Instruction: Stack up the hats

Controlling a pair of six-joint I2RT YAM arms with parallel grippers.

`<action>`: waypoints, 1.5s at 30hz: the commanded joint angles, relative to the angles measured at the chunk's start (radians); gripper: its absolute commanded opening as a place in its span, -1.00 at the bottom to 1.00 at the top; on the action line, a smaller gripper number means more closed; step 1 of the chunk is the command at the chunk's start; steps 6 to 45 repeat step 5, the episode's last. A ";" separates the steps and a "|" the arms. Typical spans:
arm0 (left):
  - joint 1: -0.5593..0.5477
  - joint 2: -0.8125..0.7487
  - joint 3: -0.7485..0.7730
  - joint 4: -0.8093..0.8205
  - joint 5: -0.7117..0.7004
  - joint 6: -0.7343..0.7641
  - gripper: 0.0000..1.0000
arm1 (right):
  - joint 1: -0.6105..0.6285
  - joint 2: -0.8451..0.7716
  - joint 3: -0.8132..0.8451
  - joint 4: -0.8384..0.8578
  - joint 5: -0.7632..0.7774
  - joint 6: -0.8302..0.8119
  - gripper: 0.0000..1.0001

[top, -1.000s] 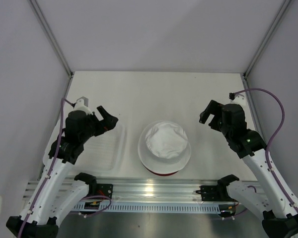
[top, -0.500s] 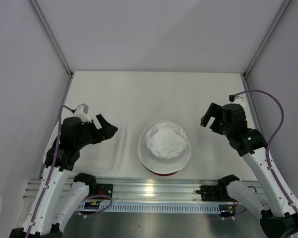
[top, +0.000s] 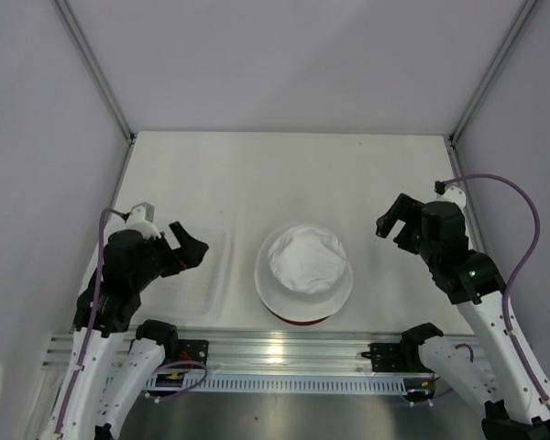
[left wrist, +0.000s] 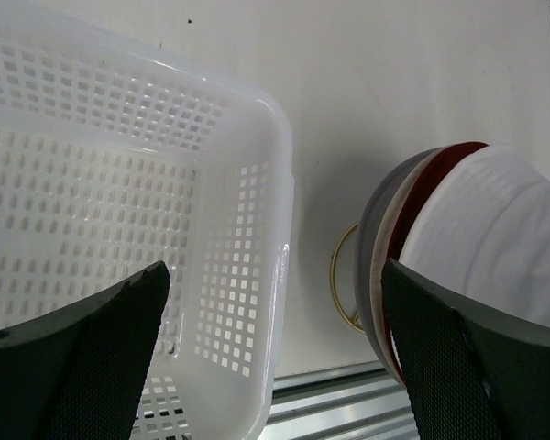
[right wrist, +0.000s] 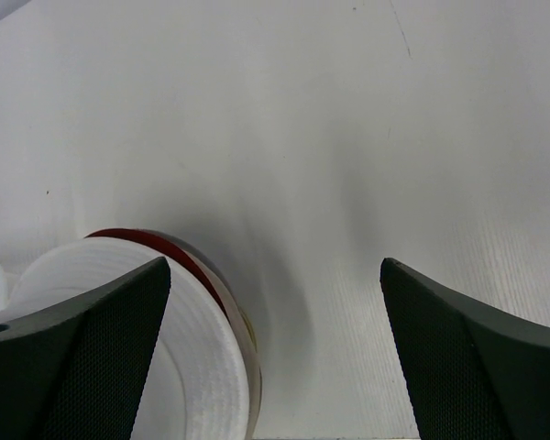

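Crowning the pile, the white hat [top: 304, 261] lies on the dark red hat [left wrist: 422, 188], whose edge peeks out under its brim. Beneath that is the beige hat [left wrist: 382, 291], resting on the grey hat, lowest of the four. Left of the white hat, the left tool [top: 191, 246] hangs over a perforated clear tray [left wrist: 119, 183], jaws spread wide and gripping nothing. Right of the white hat, the right tool [top: 392, 220] hovers above bare surface, equally released and empty.
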 commanded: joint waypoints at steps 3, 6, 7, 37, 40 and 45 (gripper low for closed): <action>0.011 0.025 0.001 0.005 0.016 0.046 0.99 | -0.003 0.011 0.022 0.046 0.078 0.015 0.99; 0.011 0.030 0.006 0.014 0.013 0.056 0.99 | -0.001 0.011 0.022 0.049 0.077 0.006 0.99; 0.011 0.030 0.006 0.014 0.013 0.056 0.99 | -0.001 0.011 0.022 0.049 0.077 0.006 0.99; 0.011 0.030 0.006 0.014 0.013 0.056 0.99 | -0.001 0.011 0.022 0.049 0.077 0.006 0.99; 0.011 0.030 0.006 0.014 0.013 0.056 0.99 | -0.001 0.011 0.022 0.049 0.077 0.006 0.99; 0.011 0.030 0.006 0.014 0.013 0.056 0.99 | -0.001 0.011 0.022 0.049 0.077 0.006 0.99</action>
